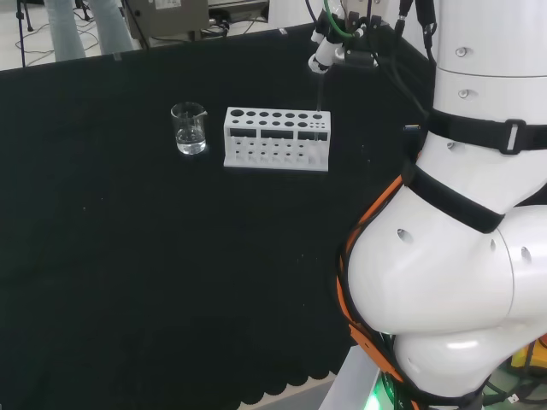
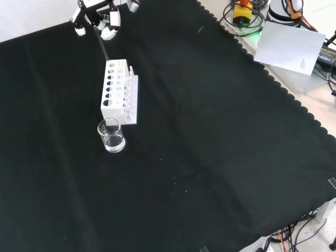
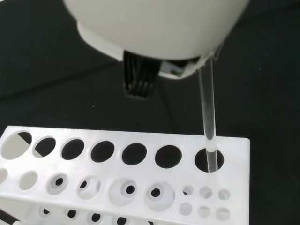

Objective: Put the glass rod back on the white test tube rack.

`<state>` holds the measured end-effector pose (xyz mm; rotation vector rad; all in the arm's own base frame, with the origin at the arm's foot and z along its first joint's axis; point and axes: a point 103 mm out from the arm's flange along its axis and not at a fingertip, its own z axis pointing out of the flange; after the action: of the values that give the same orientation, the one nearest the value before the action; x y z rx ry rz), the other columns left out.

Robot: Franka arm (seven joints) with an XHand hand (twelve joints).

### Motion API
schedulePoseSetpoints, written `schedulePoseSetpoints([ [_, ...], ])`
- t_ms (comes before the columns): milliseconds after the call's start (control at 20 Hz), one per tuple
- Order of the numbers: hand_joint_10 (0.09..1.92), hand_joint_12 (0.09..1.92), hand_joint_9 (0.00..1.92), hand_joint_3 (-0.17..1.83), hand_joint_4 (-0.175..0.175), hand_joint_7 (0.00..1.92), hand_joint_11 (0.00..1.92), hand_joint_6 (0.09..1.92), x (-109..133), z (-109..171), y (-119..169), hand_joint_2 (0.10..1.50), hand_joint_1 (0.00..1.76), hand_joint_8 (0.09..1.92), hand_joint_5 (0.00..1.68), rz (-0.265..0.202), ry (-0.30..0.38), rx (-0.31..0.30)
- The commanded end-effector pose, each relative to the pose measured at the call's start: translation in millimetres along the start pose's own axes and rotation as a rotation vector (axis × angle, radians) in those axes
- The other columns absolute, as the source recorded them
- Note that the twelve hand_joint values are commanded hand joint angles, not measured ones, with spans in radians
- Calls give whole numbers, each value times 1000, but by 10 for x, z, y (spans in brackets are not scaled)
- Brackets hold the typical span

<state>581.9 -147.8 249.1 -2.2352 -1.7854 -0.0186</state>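
Currently your robot hand sits at the upper left of the front view, fingers closed on the glass rod, which stands near upright. In the wrist view the rod's lower end sits in an end hole of the white test tube rack. A beaker stands just beside the rack on the bench.

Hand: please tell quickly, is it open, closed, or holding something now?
Hand: holding the glass rod, whose lower end is in an end hole of the white rack.
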Motion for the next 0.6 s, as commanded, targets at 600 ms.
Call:
schedulePoseSetpoints([
  [600,630,681,1920,916,-175,1646,1619,900,81,-338,-219,352,1269,625,650,-3,3,-48],
])
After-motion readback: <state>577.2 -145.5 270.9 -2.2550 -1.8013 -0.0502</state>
